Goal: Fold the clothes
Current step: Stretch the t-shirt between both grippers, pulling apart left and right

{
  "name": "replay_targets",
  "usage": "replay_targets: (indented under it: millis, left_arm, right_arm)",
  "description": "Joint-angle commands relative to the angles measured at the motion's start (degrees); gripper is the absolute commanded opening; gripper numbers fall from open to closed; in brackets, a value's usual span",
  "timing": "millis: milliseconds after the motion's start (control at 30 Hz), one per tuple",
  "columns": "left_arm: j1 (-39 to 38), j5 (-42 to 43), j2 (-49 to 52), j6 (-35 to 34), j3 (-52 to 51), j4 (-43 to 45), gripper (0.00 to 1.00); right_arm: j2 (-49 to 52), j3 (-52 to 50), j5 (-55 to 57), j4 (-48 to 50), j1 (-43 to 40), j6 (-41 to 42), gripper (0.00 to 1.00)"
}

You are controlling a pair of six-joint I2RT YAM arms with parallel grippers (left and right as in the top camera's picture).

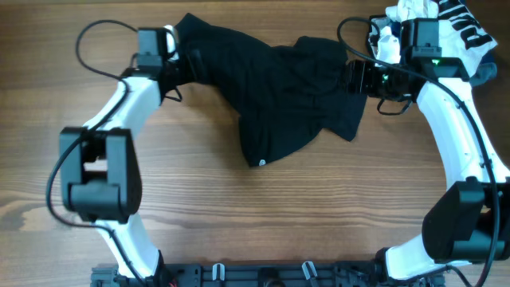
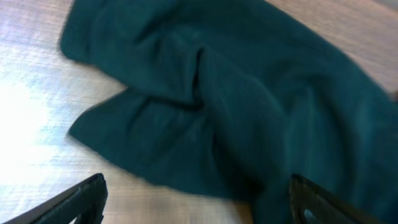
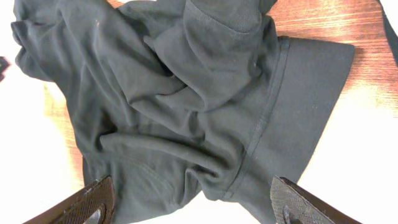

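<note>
Here we see the black garment (image 1: 279, 88) crumpled on the table (image 1: 239, 215), its folds hard to read. At its left end the left gripper (image 2: 196, 202) stands wide open, though blurred; at its right end the right gripper (image 3: 193, 202) too. Beyond that end a heap of clothes (image 1: 446, 24) is cut off.

the left arm (image 1: 119, 108) and the right arm (image 1: 456, 135) share one build: smooth white link shells between bulky black joint housings with rounded corners. a thin black cable (image 1: 89, 32) loops off the far end of the left arm, and a second cable (image 1: 341, 32) curls beside the right one. small green lights (image 1: 434, 58) glow on the right arm's black wrist block. the left hand (image 1: 182, 68) and the right hand (image 1: 357, 77) are black. seen close, their fingers (image 3: 93, 200) are dark wedge shapes with a finely dimpled, slightly brownish face. both bases sit on a black rail (image 1: 263, 275) at the table's near edge.
</note>
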Motion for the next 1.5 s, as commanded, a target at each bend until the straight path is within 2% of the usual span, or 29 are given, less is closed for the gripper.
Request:
replay_targets:
  millis: [0,200,500,633,700,767,867,967,1033,1333,1467]
  left_arm:
    - [-1.5,-9.4,4.7,4.5,0.3,3.5,0.91]
    - [0.3,-12.6,7.3,4.4,0.3,5.2,0.90]
    - [2.6,-8.0,9.4,6.2,0.3,9.3,0.89]
    - [1.9,-6.4,10.9,6.2,0.3,10.9,0.85]
    - [1.5,-6.4,11.5,6.2,0.3,10.9,0.80]
    - [1.2,-6.4,11.8,6.1,0.3,10.6,0.69]
    - [1.0,-6.4,11.9,6.1,0.3,9.6,0.30]
    - [1.4,-6.9,10.9,5.7,0.3,8.3,0.04]
    - [1.9,-7.5,8.4,5.7,0.3,5.8,0.04]
    - [4.6,-19.4,-22.0,5.7,0.3,-19.1,0.04]
    - [4.9,-19.9,-31.6,5.7,0.3,-25.1,0.04]
  right_arm:
    - [-0.6,0.9,2.4,-1.4,-0.1,-1.2,0.80]
    - [-0.6,0.9,2.5,-1.9,-0.1,-1.2,0.77]
    - [-0.6,0.9,2.5,-1.5,-0.1,-1.1,0.71]
    - [-0.6,0.9,2.4,-1.5,-0.1,-1.0,0.69]
    - [-0.6,0.9,2.4,-1.5,0.0,-1.0,0.65]
    - [-0.6,0.9,2.4,-1.5,0.0,-1.0,0.63]
    - [-0.6,0.9,2.4,-1.5,0.0,-0.9,0.62]
    - [-0.6,0.9,2.4,-1.5,0.0,-0.5,0.61]
    - [-0.6,0.9,2.5,-1.5,0.0,-0.6,0.59]
    - [-0.6,0.9,2.4,-2.1,0.3,-0.8,0.53]
    - [-0.5,0.9,2.4,-2.1,2.5,-0.8,0.52]
